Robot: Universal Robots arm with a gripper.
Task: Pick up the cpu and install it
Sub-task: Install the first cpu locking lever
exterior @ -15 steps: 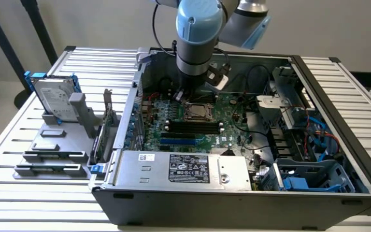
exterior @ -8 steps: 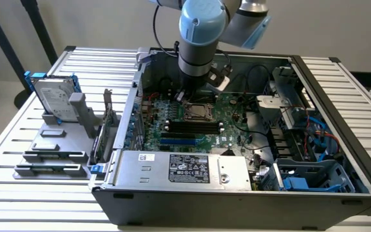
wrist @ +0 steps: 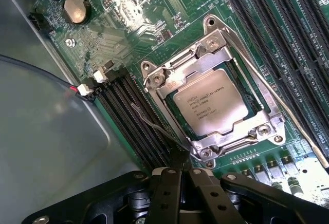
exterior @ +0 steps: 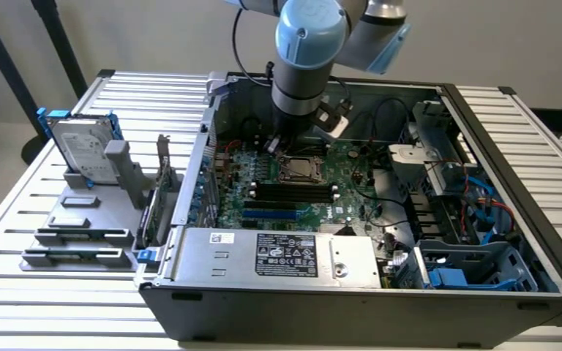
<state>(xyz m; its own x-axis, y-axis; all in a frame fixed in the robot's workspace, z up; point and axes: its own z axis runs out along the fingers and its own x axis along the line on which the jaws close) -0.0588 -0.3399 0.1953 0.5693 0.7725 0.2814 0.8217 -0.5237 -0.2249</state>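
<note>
Small flat square cpu (wrist: 208, 108), silvery-grey metal top with printed lettering and a thin darker rim, seated flat inside the silver metal socket frame (wrist: 213, 44) on the green motherboard (wrist: 128, 34). Bracketed by that frame on all four sides, with screw heads at the corners.

Just beside the frame, a thin bent wire lever (wrist: 149, 124), lying across a row of long black memory slots (wrist: 121, 98). On the frame's other side, more long black slots running in parallel. Farther off on the board, a round silver coin battery (wrist: 76, 7). At the board's edge, red and black wires ending in a small white plug (wrist: 85, 89).

Black gripper (wrist: 181, 168) close above one corner of the frame, near the lever's end; touching or not, impossible to tell. Fingers (wrist: 167, 193) pressed together tip to tip.

Seen from the exterior view: grey and pale blue robot arm (exterior: 306, 44) reaching straight down into the open dark grey computer case (exterior: 359, 303), over the socket near the middle of the board. Along the case's near wall, a silver power supply box (exterior: 271, 256) with printed labels. Outside the case, at the exterior view's left, a large silver hard drive with a blue frame (exterior: 81, 150), standing upright in a grey holder (exterior: 76, 234) on the white slatted table (exterior: 27, 307), well apart from the cpu.
</note>
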